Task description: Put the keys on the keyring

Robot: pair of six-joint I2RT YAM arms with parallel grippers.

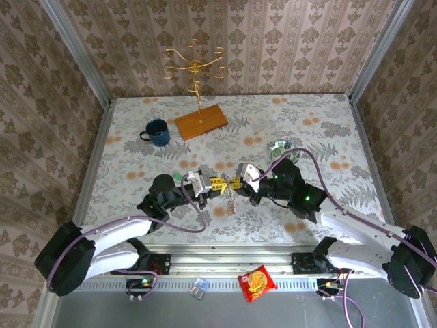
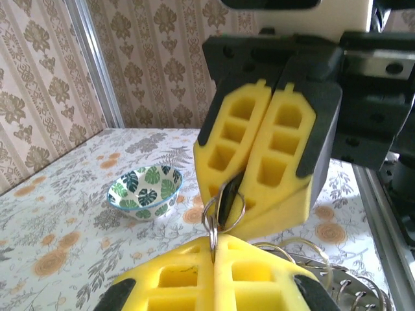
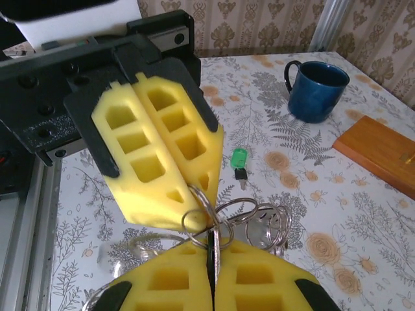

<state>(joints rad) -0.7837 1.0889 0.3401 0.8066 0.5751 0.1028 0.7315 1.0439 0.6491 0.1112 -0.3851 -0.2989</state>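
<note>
**Desk:** How do the jaws stand?

**Me:** Both pairs are together, and I have them tip to tip above the middle of the counter (image 3: 324,194). The left gripper (image 2: 214,251) has its jaws clamped on the keyring (image 3: 206,219). The right gripper (image 3: 213,260) has its jaws pressed on a thin dark piece at the ring. I take that for the dark key (image 2: 227,196).

**Desk:** So where is the ring?

**Me:** It is held in the air between the two tips.

**Desk:** And the green key (image 3: 239,160)?

**Me:** It lies flat on the counter beside my left arm, on the mug (image 3: 316,91) side, apart from the ring. A bowl (image 2: 146,189) sits beyond my right arm.
</note>
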